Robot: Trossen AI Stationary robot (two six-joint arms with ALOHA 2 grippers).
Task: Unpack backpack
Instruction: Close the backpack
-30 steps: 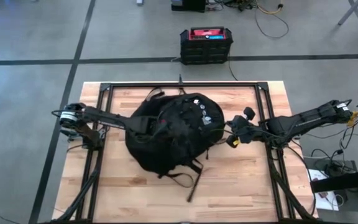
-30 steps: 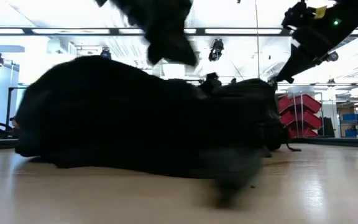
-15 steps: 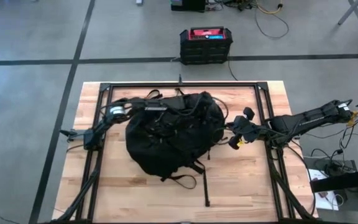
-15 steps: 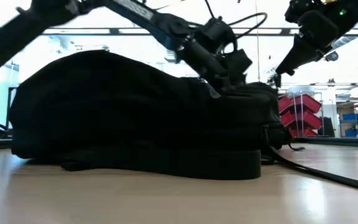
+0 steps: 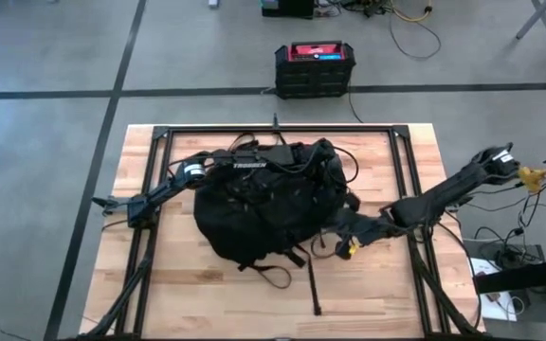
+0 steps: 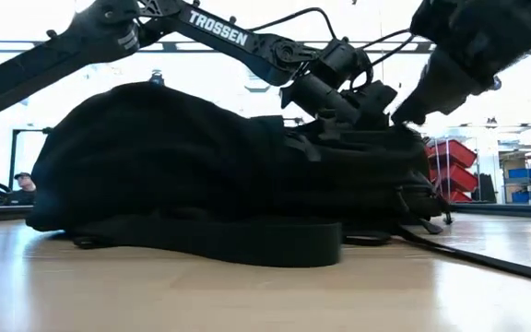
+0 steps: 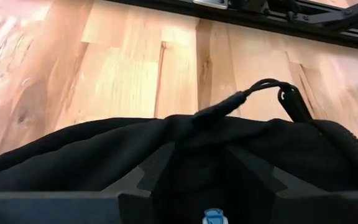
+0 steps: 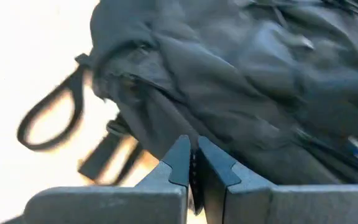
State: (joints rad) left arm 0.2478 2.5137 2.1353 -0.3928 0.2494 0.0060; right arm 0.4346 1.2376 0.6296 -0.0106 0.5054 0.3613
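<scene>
Grey concrete floor [image 5: 45, 57] with dark lines; red bins [image 6: 450, 171] behind.

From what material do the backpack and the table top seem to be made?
The backpack looks like matte black woven fabric, probably synthetic: it sags and creases into soft folds. The table top looks like pale jointed wood planks with a smooth finish: grain and seams show between the strips.

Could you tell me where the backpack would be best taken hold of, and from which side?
Probably the loop handle at the backpack's far end, from above: it arches clear of the fabric, so a tool finger can slip under it.
</scene>
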